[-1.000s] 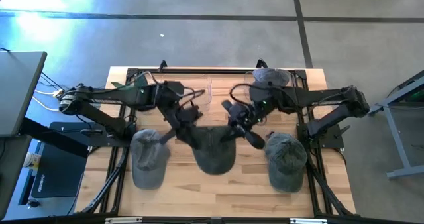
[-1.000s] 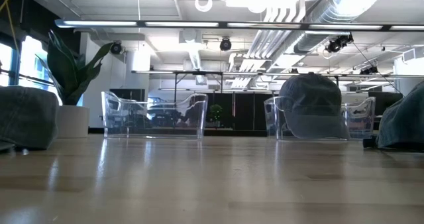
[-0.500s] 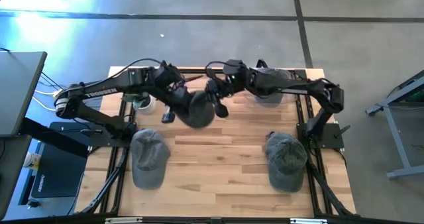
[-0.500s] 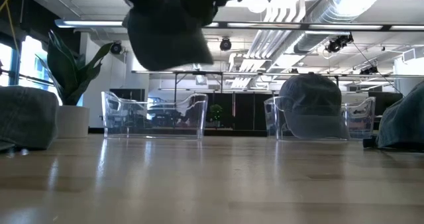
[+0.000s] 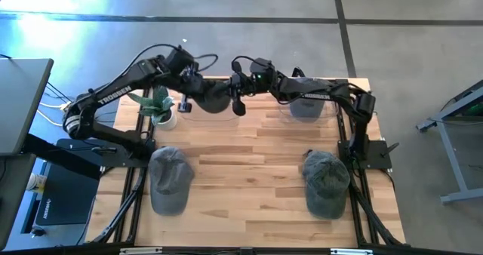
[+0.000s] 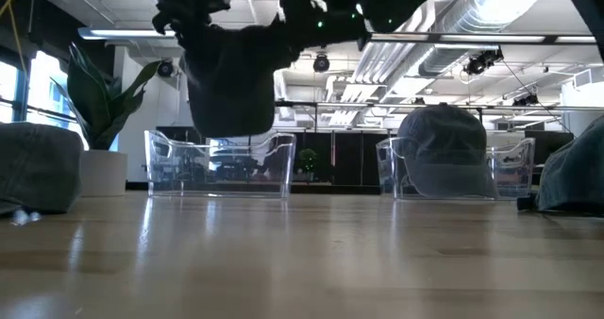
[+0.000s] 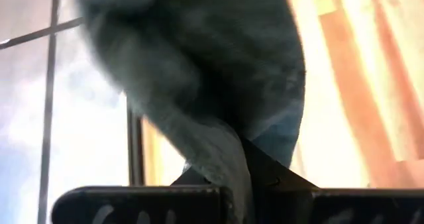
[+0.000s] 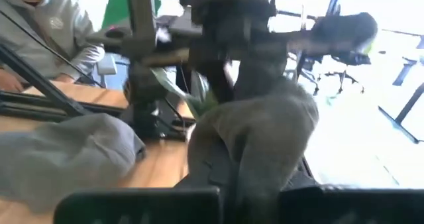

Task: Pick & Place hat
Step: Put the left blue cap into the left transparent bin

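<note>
A dark grey hat [image 5: 214, 98] hangs in the air between my two grippers, over the left clear bin [image 6: 217, 164] at the table's far edge. My left gripper [image 5: 195, 91] is shut on the hat's left side. My right gripper [image 5: 239, 100] is shut on its right side. In the low view the hat [image 6: 231, 83] sags as a dark bundle above the bin, clear of its rim. My left gripper pinches a bunched bit of the hat's cloth [image 7: 222, 151] between its two fingers, slanting down from the table's left. The hat hangs beyond and below the fingers, clear of the table and bin. My right gripper pinches the hat's opposite side [image 8: 255, 141] between its two fingers, coming nearly level from the table's right. The cloth bulges up over the fingers, and the hat is lifted clear.
A second clear bin [image 6: 453, 168] at the far right holds another hat [image 5: 305, 102]. Two more hats lie on the near table, at the left [image 5: 167, 179] and right [image 5: 326, 181]. A potted plant [image 5: 160, 104] stands beside the left bin. A person [image 8: 40, 32] sits beyond the table.
Both grippers have carried the hat from above the table's middle down and toward the far edge and the left, both turning on the way. The hat, which was already held high above the table, is lowered and now hangs bunched over the left clear bin.
</note>
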Motion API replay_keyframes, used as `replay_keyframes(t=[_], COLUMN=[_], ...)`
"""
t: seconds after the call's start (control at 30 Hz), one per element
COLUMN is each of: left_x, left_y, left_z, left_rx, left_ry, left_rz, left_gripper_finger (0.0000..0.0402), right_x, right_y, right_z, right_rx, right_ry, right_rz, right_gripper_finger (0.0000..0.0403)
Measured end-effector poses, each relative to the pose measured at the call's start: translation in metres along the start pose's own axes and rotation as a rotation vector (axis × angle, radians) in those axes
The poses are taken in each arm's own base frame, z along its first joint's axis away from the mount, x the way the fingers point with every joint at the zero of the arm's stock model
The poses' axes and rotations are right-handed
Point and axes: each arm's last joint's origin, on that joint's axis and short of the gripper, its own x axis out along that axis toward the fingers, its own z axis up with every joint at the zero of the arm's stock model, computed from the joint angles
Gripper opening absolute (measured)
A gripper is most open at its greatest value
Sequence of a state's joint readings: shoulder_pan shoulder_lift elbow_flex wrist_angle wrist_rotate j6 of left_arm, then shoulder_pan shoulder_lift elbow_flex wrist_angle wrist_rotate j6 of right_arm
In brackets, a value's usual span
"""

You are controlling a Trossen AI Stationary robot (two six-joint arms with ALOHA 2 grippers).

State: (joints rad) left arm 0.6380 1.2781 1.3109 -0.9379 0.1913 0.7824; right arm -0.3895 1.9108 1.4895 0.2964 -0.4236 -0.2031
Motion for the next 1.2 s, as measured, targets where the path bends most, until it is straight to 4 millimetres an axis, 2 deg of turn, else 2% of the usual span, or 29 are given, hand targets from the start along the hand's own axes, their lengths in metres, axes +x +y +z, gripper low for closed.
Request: replay_keyframes(t=[0.1,0.27,0.57,0.77,0.97,1.2], left_x=[-0.001,0.005,0.025,0.041,0.046,0.044], left_y=[0.008,0.010,-0.001,-0.006,-0.007,-0.006], left_z=[-0.009,-0.024,-0.040,-0.050,-0.052,-0.054], left_rx=[-0.040,-0.104,-0.174,-0.224,-0.242,-0.250], left_ry=[0.000,-0.048,-0.056,-0.056,-0.087,-0.137], left_rz=[0.007,-0.082,-0.193,-0.203,-0.210,-0.256], left_gripper_finger=[0.0004,0.0005,0.0008,0.0054,0.0110,0.0121], right_x=[0.005,0.010,0.017,0.019,0.015,0.008], right_y=[-0.003,-0.002,-0.002,-0.003,-0.010,-0.016], right_z=[-0.012,-0.021,-0.038,-0.045,-0.049,-0.054], right_rx=[0.013,0.074,0.227,0.290,0.365,0.449], right_ry=[0.027,0.042,0.085,0.112,0.137,0.154], right_rz=[-0.006,0.005,0.020,0.025,0.008,0.162], right_gripper_finger=[0.0004,0.0009,0.0004,0.0015,0.0032,0.0065])
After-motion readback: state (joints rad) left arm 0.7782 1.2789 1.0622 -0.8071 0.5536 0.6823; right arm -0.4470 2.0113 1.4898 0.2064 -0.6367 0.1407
